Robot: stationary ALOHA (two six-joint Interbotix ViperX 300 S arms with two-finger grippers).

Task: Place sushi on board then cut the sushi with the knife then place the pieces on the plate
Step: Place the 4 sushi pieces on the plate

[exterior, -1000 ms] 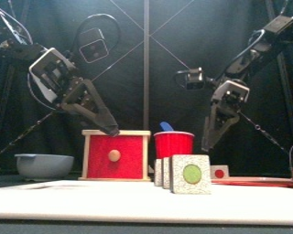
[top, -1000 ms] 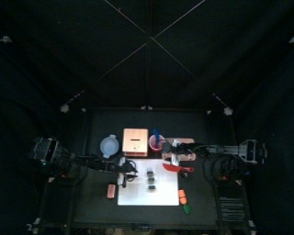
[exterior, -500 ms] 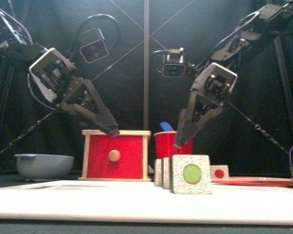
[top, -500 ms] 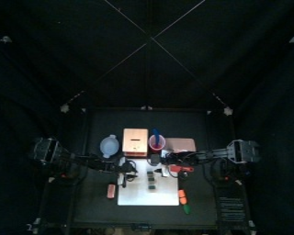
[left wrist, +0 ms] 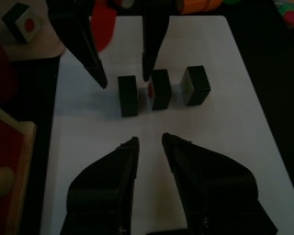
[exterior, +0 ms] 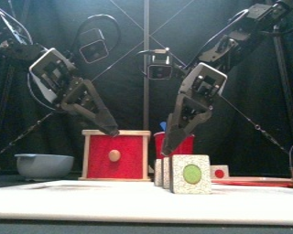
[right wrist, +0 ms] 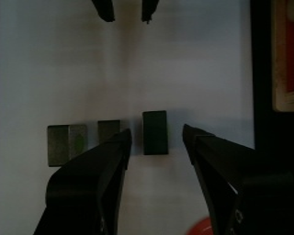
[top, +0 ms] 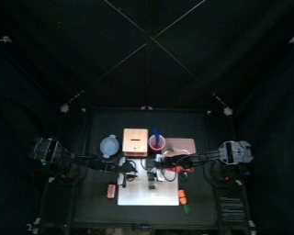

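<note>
Black curtains behind, small black table beneath. Found the sushi roll (right wrist: 109, 139) standing on the white cutting board (left wrist: 235, 138) as three dark green blocks: none touching, the end piece (right wrist: 153, 131) slightly apart, probably so as to be taken alone. Saw the right gripper (left wrist: 128, 75) poised over that piece, jaws apart, empty. Saw the left gripper (left wrist: 150, 139) over the board's left part, jaws narrowly apart, holding nothing, seemingly kept clear. Noted no knife in either. Judged the pink tray (exterior: 253, 182), beyond the board's back right corner, the likely destination.
</note>
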